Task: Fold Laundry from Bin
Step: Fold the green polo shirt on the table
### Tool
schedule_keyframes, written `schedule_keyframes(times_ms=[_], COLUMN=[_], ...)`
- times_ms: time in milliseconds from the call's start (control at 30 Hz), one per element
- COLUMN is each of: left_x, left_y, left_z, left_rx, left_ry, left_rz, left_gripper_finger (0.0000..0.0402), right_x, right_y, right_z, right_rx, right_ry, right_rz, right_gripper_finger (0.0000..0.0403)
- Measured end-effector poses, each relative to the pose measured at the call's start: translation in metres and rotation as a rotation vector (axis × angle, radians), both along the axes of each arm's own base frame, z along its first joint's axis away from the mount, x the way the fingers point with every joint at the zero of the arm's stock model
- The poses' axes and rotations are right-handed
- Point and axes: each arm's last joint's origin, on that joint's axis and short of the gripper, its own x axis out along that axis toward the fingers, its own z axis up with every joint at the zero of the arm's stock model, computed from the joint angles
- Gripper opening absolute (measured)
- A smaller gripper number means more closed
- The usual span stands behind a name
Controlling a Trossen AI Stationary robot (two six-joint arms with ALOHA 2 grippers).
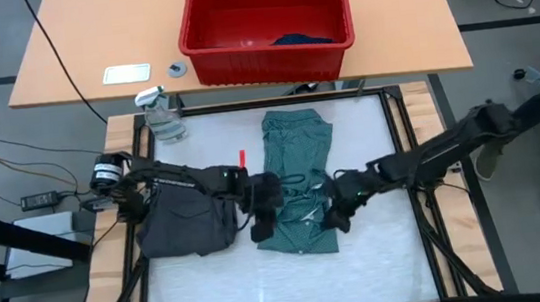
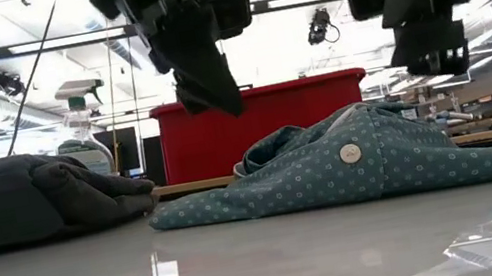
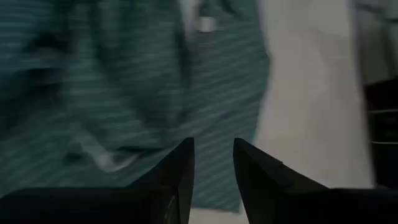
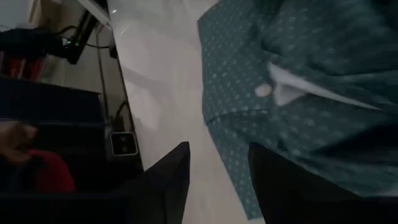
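Observation:
A teal-green dotted shirt lies loosely folded on the white mat, its underside flat on the table. A dark grey piece lies bunched to its left. The red bin stands on the far table, with a blue piece in it. My left gripper hangs open over the shirt's near left edge, clear of the cloth in the low view. My right gripper hangs open over the shirt's near right edge, with nothing between its fingers.
A spray bottle stands at the mat's far left corner and a small red object lies just left of the shirt. A white card and a small disc lie left of the bin. Bare mat lies toward the near edge.

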Motion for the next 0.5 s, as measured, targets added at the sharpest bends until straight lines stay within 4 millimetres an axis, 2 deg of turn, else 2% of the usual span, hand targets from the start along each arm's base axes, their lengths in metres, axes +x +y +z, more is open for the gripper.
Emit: schedule_keyframes(times_ms=[133, 333, 400, 500], left_x=[0.000, -0.002, -0.002, -0.002], left_y=[-0.001, -0.001, 0.006, 0.027], left_z=[-0.008, -0.021, -0.025, -0.029], left_rx=[-0.061, -0.086, -0.056, 0.058], left_ry=[-0.040, -0.105, -0.106, -0.104], left_rz=[-0.030, -0.058, 0.005, 0.148], left_gripper_finger=[0.0114, 0.0114, 0.0114, 0.0114], right_x=[0.011, 0.019, 0.021, 0.025], right_y=[0.000, -0.016, -0.027, -0.049], right_z=[-0.014, -0.031, -0.034, -0.035], right_rx=[0.006, -0.032, -0.056, -0.096], right_ry=[0.020, 0.076, 0.079, 0.066], right_rz=[-0.016, -0.064, -0.099, -0.171], right_gripper_finger=[0.0157, 0.0154, 0.0154, 0.0154])
